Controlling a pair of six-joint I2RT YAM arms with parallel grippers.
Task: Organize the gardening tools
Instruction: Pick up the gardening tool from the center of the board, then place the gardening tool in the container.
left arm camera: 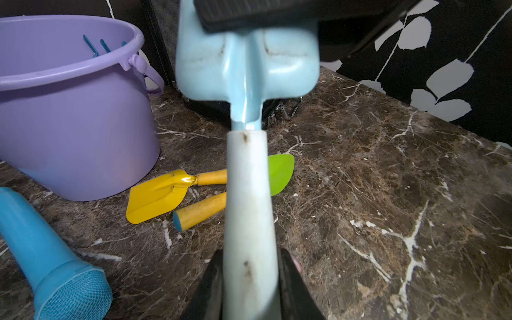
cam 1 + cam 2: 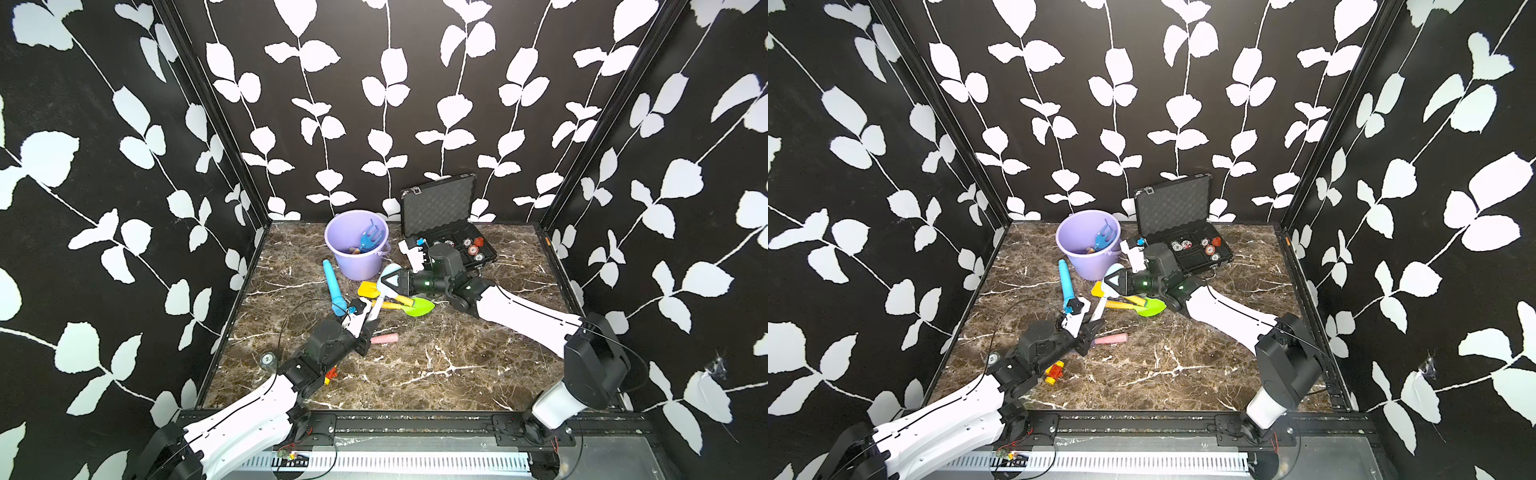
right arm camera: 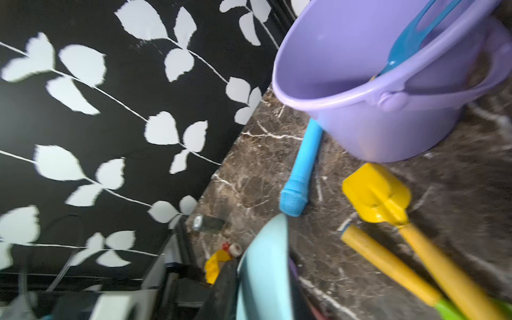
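Jaws of the left gripper (image 1: pixel 249 288) are closed on the pale painted handle of a pale teal flat-bladed spade (image 1: pixel 246 69), whose blade is clamped by the right gripper (image 2: pixel 390 283) (one tool, gripped at both ends). Beyond, a yellow metal spade (image 1: pixel 158 196) and a lime-green trowel (image 2: pixel 417 308) are laid on the brown marble tabletop (image 2: pixel 436 365). Farther back, a blue three-pronged fork (image 2: pixel 368 240) is stood in a lilac plastic bucket (image 2: pixel 361 266).
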